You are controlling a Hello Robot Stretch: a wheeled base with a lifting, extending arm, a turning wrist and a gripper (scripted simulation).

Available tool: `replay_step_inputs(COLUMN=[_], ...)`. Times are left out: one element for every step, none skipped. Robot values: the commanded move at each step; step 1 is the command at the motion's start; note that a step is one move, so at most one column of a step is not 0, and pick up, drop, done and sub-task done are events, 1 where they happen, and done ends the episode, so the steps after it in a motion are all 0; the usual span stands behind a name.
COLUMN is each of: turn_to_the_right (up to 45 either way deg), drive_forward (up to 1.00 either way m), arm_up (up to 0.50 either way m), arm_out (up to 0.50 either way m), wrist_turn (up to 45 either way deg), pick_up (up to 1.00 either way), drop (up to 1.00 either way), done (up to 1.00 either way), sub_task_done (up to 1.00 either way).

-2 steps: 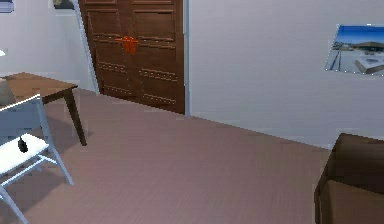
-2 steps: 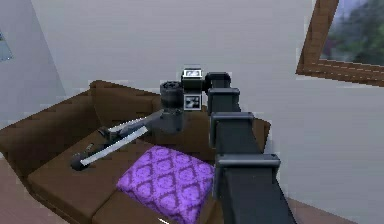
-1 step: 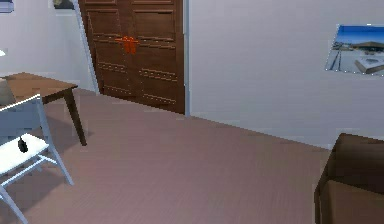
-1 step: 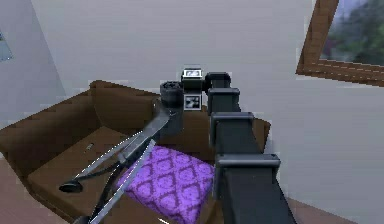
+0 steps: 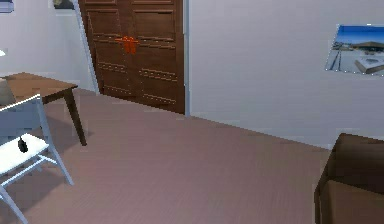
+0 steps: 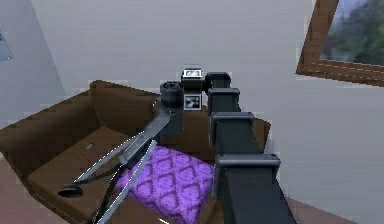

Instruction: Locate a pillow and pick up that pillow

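A purple patterned pillow lies on the seat of a brown sofa in the arm side view. The dark arm reaches out over the sofa from the bottom edge. Its gripper points down and to the left, and the thin fingers run along the pillow's left side toward the seat cushion. Since pillow and cushion lie right behind the fingers, I cannot tell whether the gripper holds anything. The sofa's brown end also appears at the forward view's lower right.
Ahead stands a dark wooden double door in a white wall. A wooden table and a white chair are at the forward view's left, a picture on the wall at its right. A framed window hangs above the sofa. Bare carpet lies between.
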Motion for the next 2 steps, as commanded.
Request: replay_step_inputs(turn_to_the_right=[0.0, 45.0], drive_forward=[0.00, 0.00], arm_up=[0.00, 0.00], arm_out=[-0.22, 0.00], wrist_turn=[0.0, 0.0], pick_up=[0.00, 0.00], drop=[0.00, 0.00], done=[0.00, 0.00], sub_task_done=[0.00, 0.00])
